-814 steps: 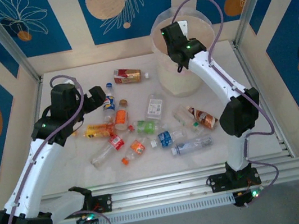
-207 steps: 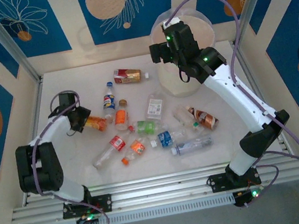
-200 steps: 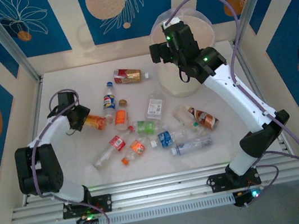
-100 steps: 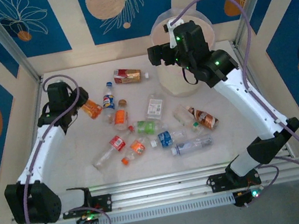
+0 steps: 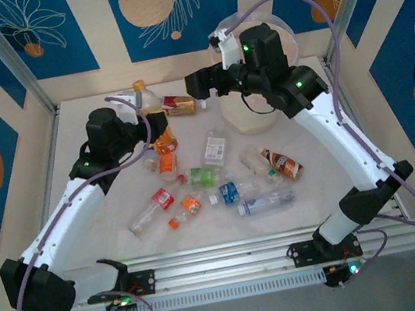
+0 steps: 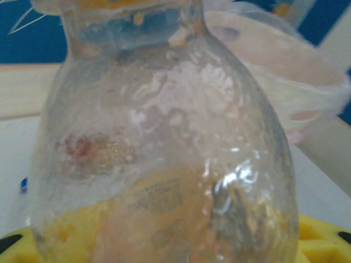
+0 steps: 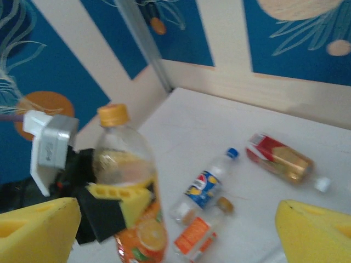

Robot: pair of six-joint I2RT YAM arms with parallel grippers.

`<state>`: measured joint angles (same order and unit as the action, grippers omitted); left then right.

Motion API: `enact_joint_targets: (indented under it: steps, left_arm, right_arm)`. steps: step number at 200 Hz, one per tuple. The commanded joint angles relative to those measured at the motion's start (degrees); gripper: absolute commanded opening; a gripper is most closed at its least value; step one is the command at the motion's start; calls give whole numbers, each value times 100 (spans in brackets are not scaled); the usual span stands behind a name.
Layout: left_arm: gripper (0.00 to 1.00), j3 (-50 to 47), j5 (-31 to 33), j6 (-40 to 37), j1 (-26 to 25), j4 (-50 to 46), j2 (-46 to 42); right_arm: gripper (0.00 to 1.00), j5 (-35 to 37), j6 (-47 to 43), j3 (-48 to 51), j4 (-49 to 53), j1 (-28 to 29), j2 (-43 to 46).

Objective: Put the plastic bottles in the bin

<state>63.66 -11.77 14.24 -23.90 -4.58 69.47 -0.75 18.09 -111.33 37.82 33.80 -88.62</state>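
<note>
My left gripper (image 5: 145, 127) is shut on an orange-labelled plastic bottle (image 5: 148, 102) with a yellow cap, held upright and raised above the table. In the left wrist view that bottle (image 6: 164, 137) sits close to the lens, with the yellow pads (image 6: 323, 235) at the bottom edge. My right gripper (image 5: 198, 86) stands open just right of the bottle and faces it. In the right wrist view the bottle (image 7: 127, 181) shows between the yellow fingertips (image 7: 35, 230). The cream bin (image 5: 260, 112) stands at the back right, partly behind my right arm. Several bottles (image 5: 229, 191) lie on the table.
On the table lie a red-labelled bottle (image 5: 177, 106), a blue-labelled one (image 7: 211, 183), an orange-labelled one (image 7: 193, 236), a green one (image 5: 203, 176) and a brown one (image 5: 282, 162). Metal frame posts (image 5: 11, 60) and the wall panels bound the table.
My left arm lifted the orange bottle off the table and carried it up and right. My right arm swung left from over the bin toward it, jaws widening.
</note>
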Motion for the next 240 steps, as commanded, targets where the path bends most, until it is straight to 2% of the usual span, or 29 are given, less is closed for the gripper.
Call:
enact_joint_targets:
  steps: [1,66,109,142,187,240]
  left_arm:
    - [56,225,-845,-738,-232,583,-74]
    - [56,504,-1826,-1213,-585,637,87]
    - [56,657,-2085,-1187,-616,608,248]
    - [56,664,-2081,-1212,-616,599,294]
    - [55,739,-2390,-1536,-616,332,249]
    - [52,1091,-2965,-2026,-616,-403,322]
  right_arm:
    - [88,-847,217,-326,-27,24,-289]
    - [66,-1529,333,-951,109,65,-928]
    - [59,-1683,386,-1005,69,90,-1027]
    - [58,-1712,373,-1005,58,91,-944]
    - [59,-1783,367,-840,-56,31,-637]
    - [66,-1844,388,-567,-169,-93,-219]
